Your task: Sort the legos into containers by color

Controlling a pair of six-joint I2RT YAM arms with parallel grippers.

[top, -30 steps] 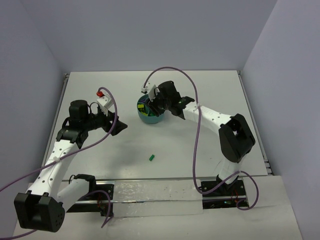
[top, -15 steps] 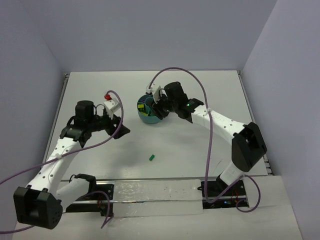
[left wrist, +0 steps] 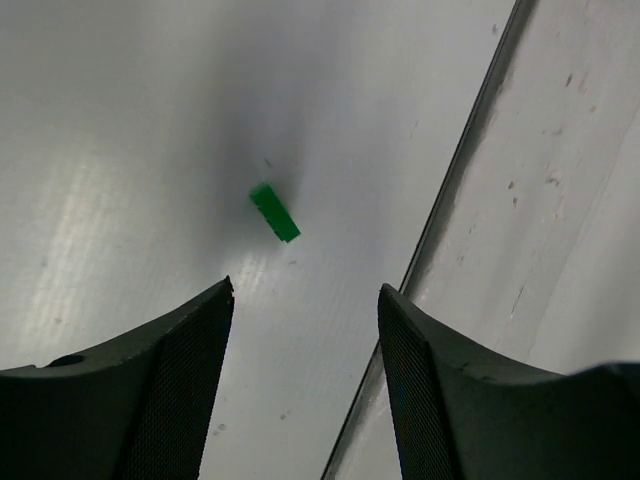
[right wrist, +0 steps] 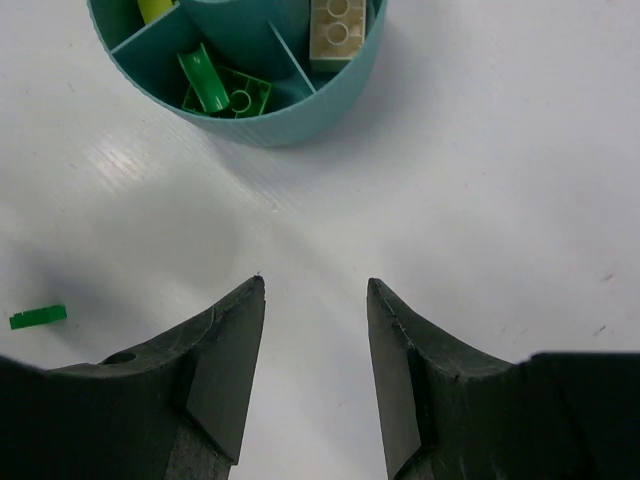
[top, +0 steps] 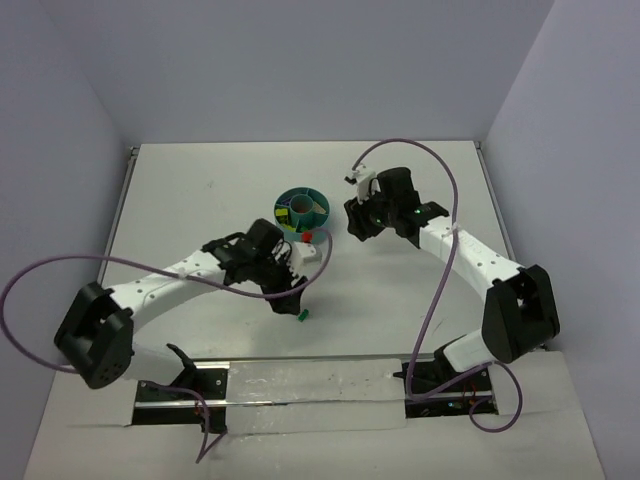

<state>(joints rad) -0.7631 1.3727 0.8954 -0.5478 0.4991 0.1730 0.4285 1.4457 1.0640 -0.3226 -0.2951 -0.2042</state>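
Bowl: a round teal bowl [right wrist: 300, 125] is seen on the white table [top: 200, 190], split by inner walls around a central ring.
Bowl contents: 1 compartment is filled with a dark green square piece [right wrist: 247, 99] and a lighter green curved piece [right wrist: 203, 78]. A cream brick [right wrist: 335, 25] with 2 studs showing is lodged in the next compartment. A yellow-green piece [right wrist: 155, 8] in another is cut off by the frame edge.
Loose green brick: 1 small loose green brick [left wrist: 274, 212] is seen lying flat on the table outside the bowl. It is on the bowl's near side, toward the arm bases, and well apart from the bowl.
Brick's long axis: in the left wrist view it is laid diagonally, from upper left to lower right. In the right wrist view it is seen almost level. From overhead its direction cannot be told.
Left gripper: the left gripper [left wrist: 305, 290] is held over the loose green brick, on the bowl's near side. Its fingers are spread, nothing is pinched, and the brick is not touched.
Right gripper: the right gripper [right wrist: 315, 283] is held near the bowl's right side, clear of its wall. Its fingers are spread and nothing is held between them.
Table edge: a pale strip [left wrist: 540, 200] is seen beyond the brick, farther from the bowl.
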